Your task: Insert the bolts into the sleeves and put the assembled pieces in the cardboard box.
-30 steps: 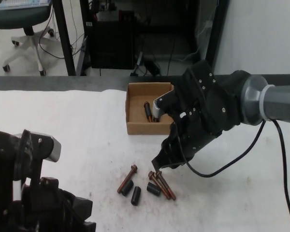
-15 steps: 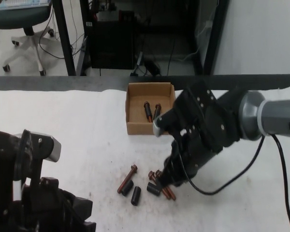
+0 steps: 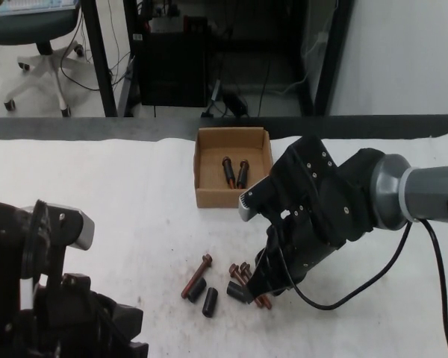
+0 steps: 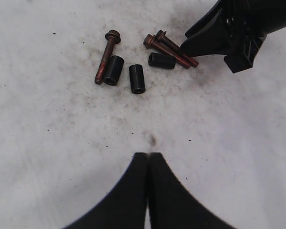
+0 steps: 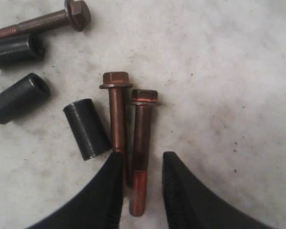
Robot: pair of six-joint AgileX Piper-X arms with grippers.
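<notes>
Though the arm (image 3: 336, 201) masks it overhead, the right tool (image 5: 143, 161) straddles two bolts (image 5: 142, 129).

Coppery-brown bolts (image 5: 142, 125) lie at the tips of the black right claw (image 5: 143, 160), with matte black sleeves (image 5: 87, 129) beside them. Under the claw, the bench cover (image 5: 229, 71) is white with dark flecks. Beyond it, the cardboard box (image 3: 216, 198) is tan.

no readable text, labels, numbers
</notes>
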